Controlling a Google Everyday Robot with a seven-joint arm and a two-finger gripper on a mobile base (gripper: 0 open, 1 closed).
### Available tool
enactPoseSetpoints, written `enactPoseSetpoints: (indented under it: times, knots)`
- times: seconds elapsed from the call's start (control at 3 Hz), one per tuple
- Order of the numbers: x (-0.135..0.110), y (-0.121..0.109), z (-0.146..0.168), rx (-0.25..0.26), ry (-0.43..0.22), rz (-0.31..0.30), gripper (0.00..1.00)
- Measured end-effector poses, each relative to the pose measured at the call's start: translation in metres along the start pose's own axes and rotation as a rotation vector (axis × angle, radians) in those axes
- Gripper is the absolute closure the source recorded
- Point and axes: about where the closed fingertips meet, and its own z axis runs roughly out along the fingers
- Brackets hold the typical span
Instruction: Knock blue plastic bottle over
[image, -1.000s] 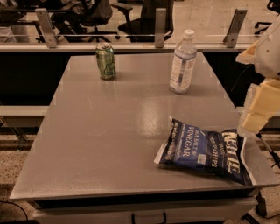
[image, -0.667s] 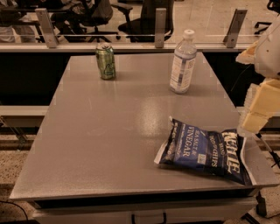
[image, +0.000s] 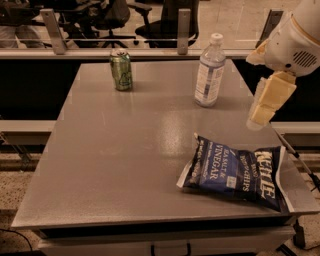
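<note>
The bench (image: 115, 165) carries a dark blue chip bag (image: 235, 172) at its front right corner. The pincer (image: 261, 115) hangs over the right edge; it is open. The blue plastic bottle (image: 209, 72) stands upright near the back edge, well apart from the green can (image: 121, 71).

The robot's white rounded arm (image: 295, 40) enters at the upper right, beyond the right edge of the flat grey worktop (image: 125, 150). Its cream-coloured gripper (image: 257, 117) hangs from it, slanting down and leftward, in the air over that right edge.
</note>
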Motion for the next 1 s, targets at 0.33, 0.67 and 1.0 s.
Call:
enactPoseSetpoints:
  times: [0.33, 0.67, 1.0]
  knots:
    - [-0.024, -0.057, 0.049, -0.015, -0.095, 0.024, 0.0]
    - [-0.032, -0.101, 0.084, 0.015, -0.162, 0.109, 0.0]
    - [-0.04, -0.134, 0.106, 0.071, -0.234, 0.199, 0.0]
